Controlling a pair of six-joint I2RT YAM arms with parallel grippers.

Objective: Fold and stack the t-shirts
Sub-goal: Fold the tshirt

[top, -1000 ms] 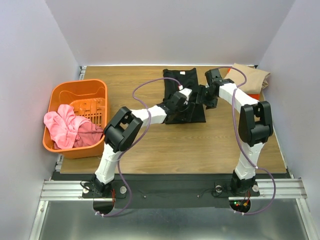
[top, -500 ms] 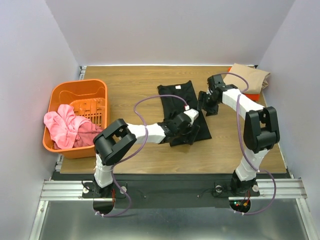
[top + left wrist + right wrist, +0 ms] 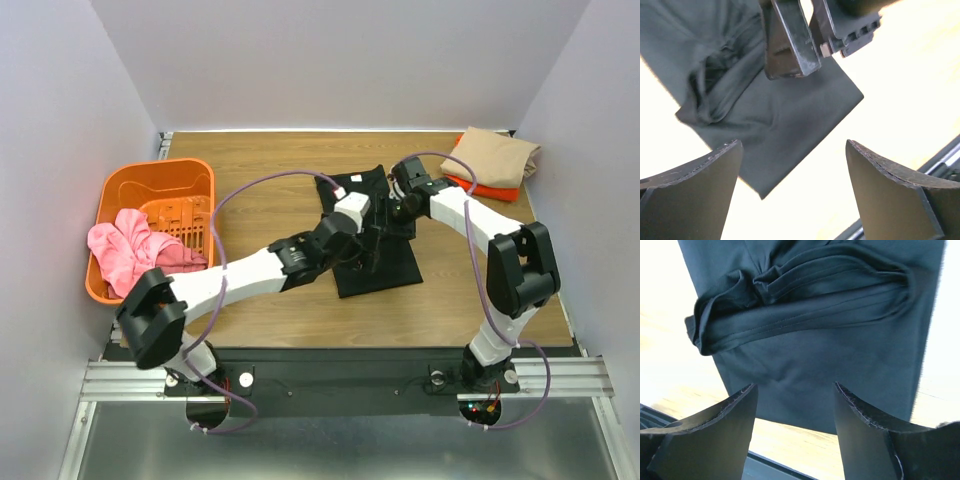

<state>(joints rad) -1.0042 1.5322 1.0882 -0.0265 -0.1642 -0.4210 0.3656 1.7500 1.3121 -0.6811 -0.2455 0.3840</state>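
A black t-shirt [image 3: 385,270] lies partly folded on the wooden table, with a bunched sleeve [image 3: 805,285] along one side. My left gripper [image 3: 368,232] hovers open above it; in the left wrist view the left gripper [image 3: 795,190] holds nothing, over a corner of the black t-shirt [image 3: 790,115]. My right gripper [image 3: 395,212] stands open just beside it, over the shirt's far-right part. In the right wrist view, the right gripper [image 3: 795,410] is empty above the black t-shirt [image 3: 830,355]. A folded tan t-shirt [image 3: 497,152] rests on an orange t-shirt [image 3: 492,188] at the back right.
An orange plastic basket [image 3: 160,172] stands at the left edge with pink cloth [image 3: 135,255] spilling out of it. Both arms cross over the middle of the table, and the right gripper's fingers [image 3: 790,40] show close ahead in the left wrist view. Grey walls enclose three sides.
The left arm's elbow swung left and its gripper rose higher over the shirt's middle. The right gripper moved left over the shirt. The black shirt has turned slightly.
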